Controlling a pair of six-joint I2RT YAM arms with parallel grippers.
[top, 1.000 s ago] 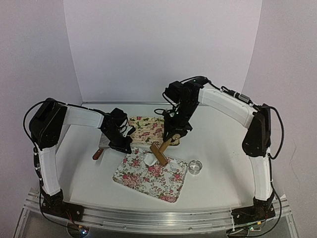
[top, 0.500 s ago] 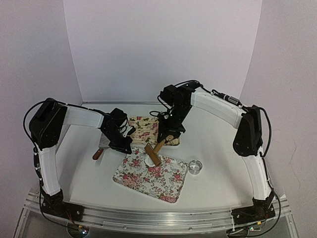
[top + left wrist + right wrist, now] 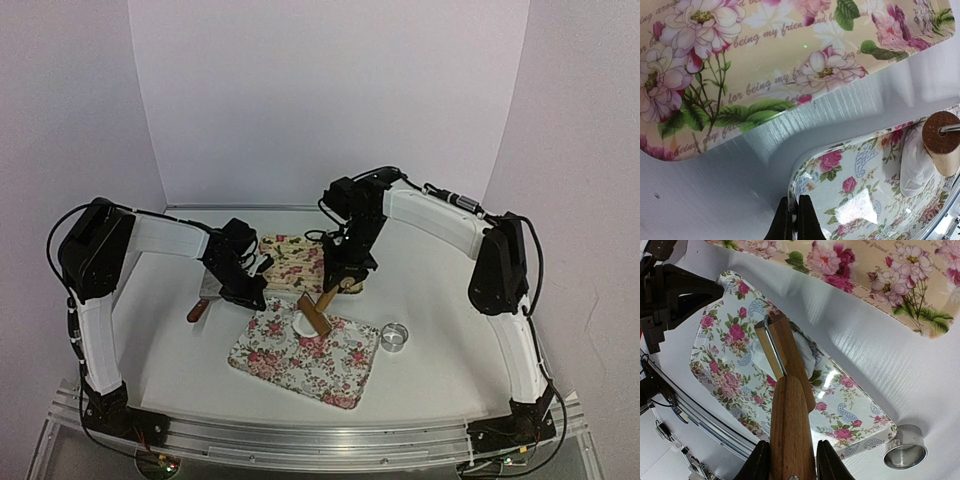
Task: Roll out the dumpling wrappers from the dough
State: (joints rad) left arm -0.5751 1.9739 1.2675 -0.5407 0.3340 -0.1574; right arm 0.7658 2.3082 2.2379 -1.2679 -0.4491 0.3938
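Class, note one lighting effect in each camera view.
Top view: even, soft light, only faint shadows on the table. Left wrist view: a white glare patch on the near tray. Right wrist view: glare streaks on that tray beside the rolling pin.

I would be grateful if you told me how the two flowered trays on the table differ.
The near tray is white with small pink roses; the far tray is cream with bigger blooms and printed script. The near tray holds white dough beneath a wooden roller; the far tray's visible part shows none. The near tray lies skewed in the top view; the far tray sits squarer. Both are flowered rectangles.
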